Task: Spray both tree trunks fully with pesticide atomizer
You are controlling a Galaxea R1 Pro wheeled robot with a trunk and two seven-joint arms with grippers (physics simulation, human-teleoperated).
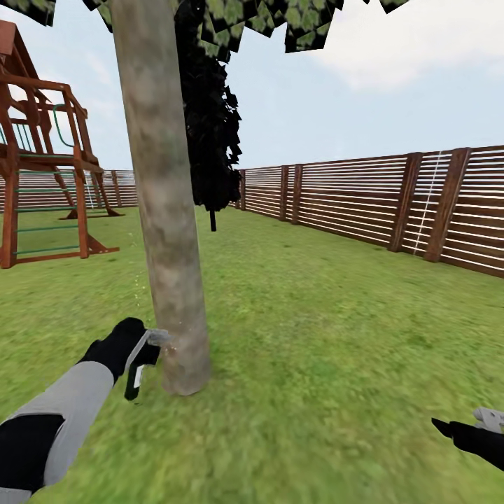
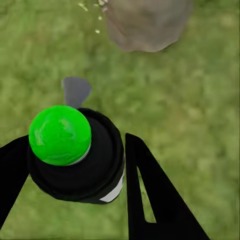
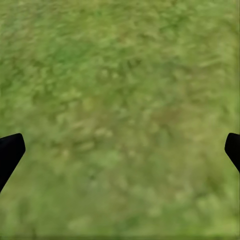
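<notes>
Lawn (image 1: 329, 336): wide green grass filling the garden floor, running to the fence at the far side and the right.
Fence (image 1: 364, 203): brown horizontal-slat wood with darker posts, bordering the lawn at the back and right.
Tree trunk (image 1: 164, 210): straight, mottled grey-brown column, upright, rising from the grass just ahead of the left arm; blocky green leaves (image 1: 280, 21) of its crown hang at the upper edge of the head view. Its base also shows in the left wrist view (image 2: 147, 25).
Dark narrow tree (image 1: 213, 119): near-black foliage, standing behind the trunk and near the fence corner.
Play frame (image 1: 42, 154): red-brown wooden climbing structure with green rungs, on the lawn at the far left, well apart from the trunk.
Left hand (image 1: 143, 360): black, low over the grass, just beside the foot of the trunk; fingers (image 2: 155, 195) closed around the atomizer's body.
Pesticide atomizer (image 2: 75, 155): black cylindrical bottle with a bright green rounded top and a grey nozzle, held in the left hand, nozzle end towards the trunk base; small pale specks (image 2: 90, 12) show near the bark.
Right hand (image 1: 465, 427): black, at the lower right of the head view, over bare grass, well apart from the trunk; fingertips (image 3: 10, 152) spread wide apart, nothing between them.
</notes>
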